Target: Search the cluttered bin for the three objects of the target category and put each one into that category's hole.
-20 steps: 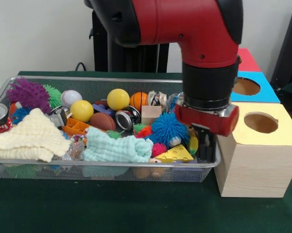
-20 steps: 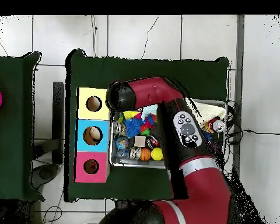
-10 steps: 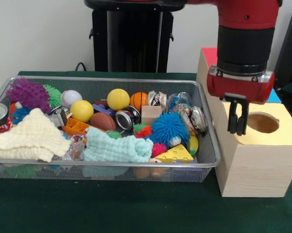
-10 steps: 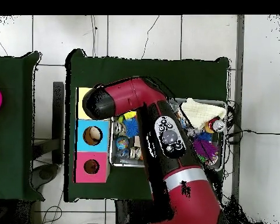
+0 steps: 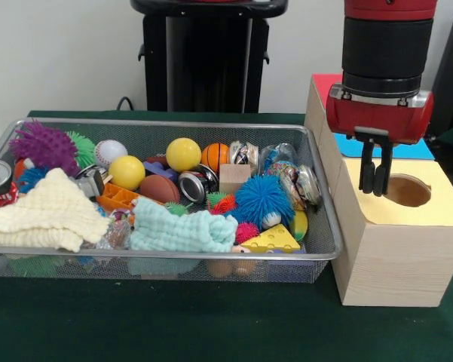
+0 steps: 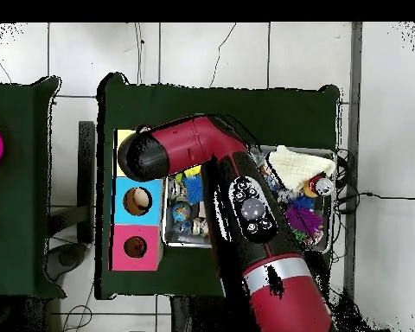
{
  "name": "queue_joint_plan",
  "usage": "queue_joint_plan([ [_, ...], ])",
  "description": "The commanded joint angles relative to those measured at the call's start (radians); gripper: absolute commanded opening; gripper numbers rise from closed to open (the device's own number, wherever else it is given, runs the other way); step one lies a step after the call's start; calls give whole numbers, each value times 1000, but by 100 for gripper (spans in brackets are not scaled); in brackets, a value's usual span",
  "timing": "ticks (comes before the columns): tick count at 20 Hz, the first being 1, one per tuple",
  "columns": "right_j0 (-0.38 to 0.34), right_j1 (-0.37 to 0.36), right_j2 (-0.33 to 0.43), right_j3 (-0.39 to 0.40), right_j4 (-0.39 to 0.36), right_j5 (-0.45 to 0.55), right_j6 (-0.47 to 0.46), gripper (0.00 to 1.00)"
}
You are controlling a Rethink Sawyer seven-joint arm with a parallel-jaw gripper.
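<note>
Front: hand (image 5: pixel 376 188) over yellow box (image 5: pixel 398 241)

A dark green table (image 5: pixel 211 332) fills the foreground, its cloth running back to a plain off-white wall (image 5: pixel 60 53). Against that wall, behind the table's far edge, stands a black upright stand (image 5: pixel 203 64), and a black cable (image 5: pixel 125 101) loops up just left of it. From overhead, the table (image 6: pixel 271 108) sits on a floor of pale grey tiles (image 6: pixel 194 52) with dark joints; a second green table (image 6: pixel 16 173) stands to its left, apart, with thin cables trailing over the tiles on the opposite side
</note>
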State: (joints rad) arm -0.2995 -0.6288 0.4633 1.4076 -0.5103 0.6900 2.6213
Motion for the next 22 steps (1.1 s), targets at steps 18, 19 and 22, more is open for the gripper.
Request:
queue_joint_plan([
  [18, -95, 17, 141, 143, -86, 91, -488, 0],
  [19, -102, 16, 144, 150, -88, 91, -500, 0],
  [22, -127, 22, 155, 156, -103, 100, -565, 0],
])
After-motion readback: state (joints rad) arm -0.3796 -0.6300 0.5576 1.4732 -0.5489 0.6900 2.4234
